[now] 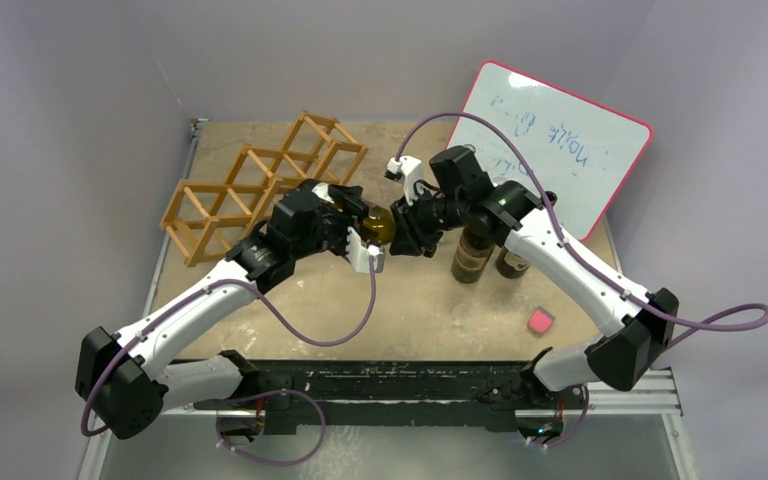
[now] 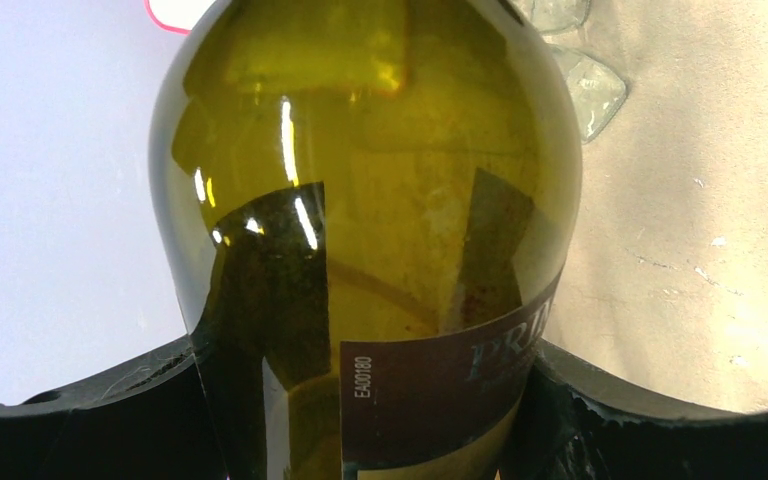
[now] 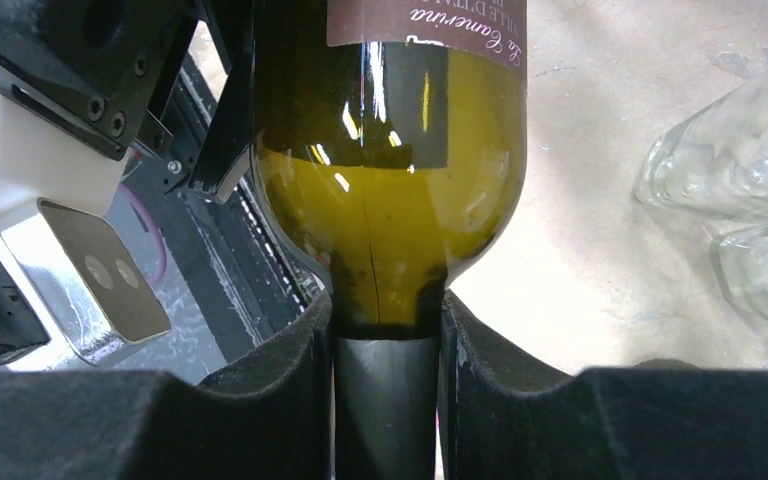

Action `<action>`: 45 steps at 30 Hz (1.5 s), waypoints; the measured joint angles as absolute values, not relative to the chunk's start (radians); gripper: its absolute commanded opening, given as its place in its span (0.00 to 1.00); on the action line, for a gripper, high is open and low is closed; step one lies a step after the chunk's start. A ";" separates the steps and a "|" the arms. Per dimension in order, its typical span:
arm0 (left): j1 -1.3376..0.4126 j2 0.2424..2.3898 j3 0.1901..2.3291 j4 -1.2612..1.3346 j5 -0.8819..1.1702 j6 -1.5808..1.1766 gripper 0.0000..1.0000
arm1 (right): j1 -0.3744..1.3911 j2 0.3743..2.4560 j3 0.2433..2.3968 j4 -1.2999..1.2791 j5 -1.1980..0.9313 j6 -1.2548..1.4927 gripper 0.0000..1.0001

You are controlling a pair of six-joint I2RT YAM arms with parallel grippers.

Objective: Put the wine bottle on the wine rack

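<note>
The wine bottle (image 1: 379, 228) is olive-green glass with a dark label and is held lying level above the table, between both grippers. My left gripper (image 1: 358, 238) is shut on its body; in the left wrist view the bottle (image 2: 360, 200) fills the frame between the black fingers (image 2: 110, 420). My right gripper (image 1: 407, 224) is shut on its neck; the right wrist view shows the neck and shoulder (image 3: 390, 200) clamped between the pads (image 3: 260, 400). The wine rack (image 1: 260, 185), a light orange-brown wooden lattice, lies at the back left, just left of the left gripper.
Two dark bottles (image 1: 472, 255) (image 1: 512, 262) stand under the right arm. A whiteboard (image 1: 560, 140) leans at the back right. A pink cube (image 1: 539, 321) lies near the front right. Clear glass pieces (image 3: 730, 170) lie on the table beside the right gripper.
</note>
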State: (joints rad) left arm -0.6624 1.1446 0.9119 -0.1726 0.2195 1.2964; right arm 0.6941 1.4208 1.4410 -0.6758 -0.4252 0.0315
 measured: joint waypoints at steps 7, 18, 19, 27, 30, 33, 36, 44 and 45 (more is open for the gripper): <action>-0.667 1.120 0.903 -0.155 0.218 1.298 0.74 | 0.714 1.385 1.441 -0.676 -0.367 0.056 0.00; -0.670 0.980 0.833 -0.117 0.180 1.221 1.00 | 0.702 1.358 1.441 -0.677 -0.254 0.094 0.00; -0.670 0.973 0.829 -0.118 0.175 1.213 1.00 | 0.697 1.357 1.441 -0.675 -0.243 0.099 0.00; -0.669 0.913 0.802 -0.099 0.122 1.003 1.00 | 0.695 1.338 1.441 -0.665 -0.223 0.128 0.00; -0.669 0.872 0.810 -0.057 0.055 0.840 1.00 | 0.695 1.321 1.422 -0.638 -0.227 0.135 0.00; -0.669 0.848 0.847 -0.030 -0.055 0.642 1.00 | 0.695 1.300 1.378 -0.607 -0.230 0.148 0.00; -0.669 0.838 0.914 -0.020 -0.220 0.419 1.00 | 0.695 1.295 1.339 -0.586 -0.240 0.161 0.00; -0.666 0.884 1.129 -0.142 -0.574 0.019 1.00 | 0.701 1.305 1.242 -0.520 -0.287 0.208 0.00; -0.659 0.921 1.190 -0.194 -0.610 -0.028 1.00 | 0.704 1.309 1.230 -0.506 -0.291 0.219 0.00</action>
State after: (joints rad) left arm -0.6590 0.9207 1.1896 -0.1944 -0.6098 -0.0280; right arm 0.7044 1.3090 1.2297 -0.5056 -0.2913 0.2188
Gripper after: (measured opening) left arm 0.998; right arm 0.361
